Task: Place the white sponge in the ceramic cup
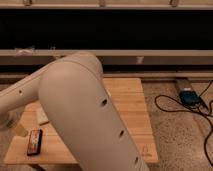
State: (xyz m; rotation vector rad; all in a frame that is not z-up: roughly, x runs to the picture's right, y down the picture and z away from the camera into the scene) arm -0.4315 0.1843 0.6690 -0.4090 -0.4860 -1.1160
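The white sponge (42, 116) looks soft and light, so pinch its short sides; the gripper is only partly in view, and I cannot tell its state.

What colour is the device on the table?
Black and red device, camera view; claw partly seen.

My large pale arm (85, 115) covers most of the wooden tabletop (131, 107); my hand is only partly in view. At the left lies what may be the white sponge (42, 116), half hidden, with a black-and-red device (34, 142) nearer the front edge.
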